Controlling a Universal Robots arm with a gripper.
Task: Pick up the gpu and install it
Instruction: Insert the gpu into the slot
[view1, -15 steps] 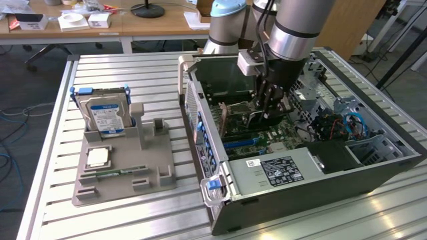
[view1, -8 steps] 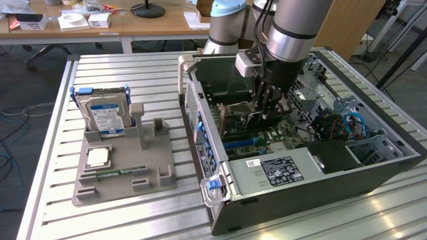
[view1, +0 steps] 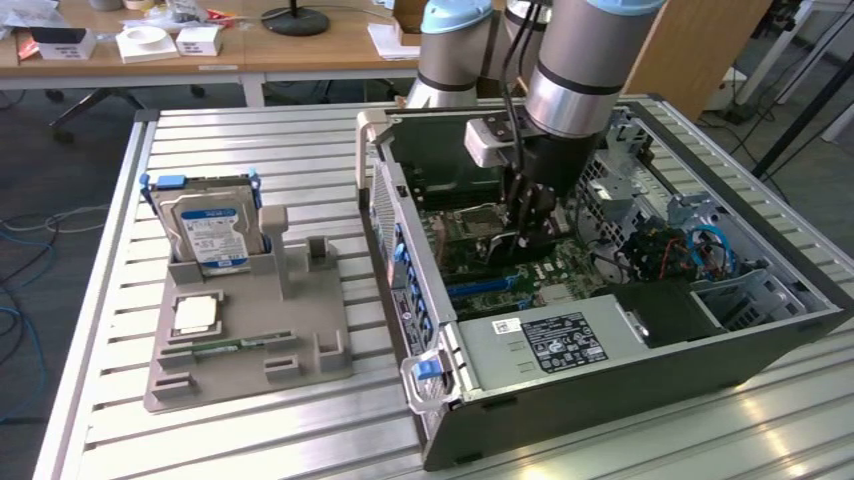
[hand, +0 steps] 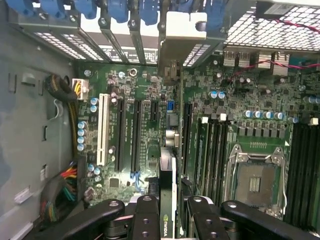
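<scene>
Inside the open computer case (view1: 601, 400), your tool (view1: 531, 228) pinches the gpu (hand: 168, 170) edge-on between both fingers (hand: 145, 210). You see its grey end bracket (hand: 182, 32) by the rear slot covers, over the green motherboard (hand: 150, 100). Whether it sits in a slot, you cannot tell. On the desk (view1: 694, 450), toward the exterior view's left, a hard drive (view1: 211, 235) stands in a grey holder (view1: 314, 330).
</scene>
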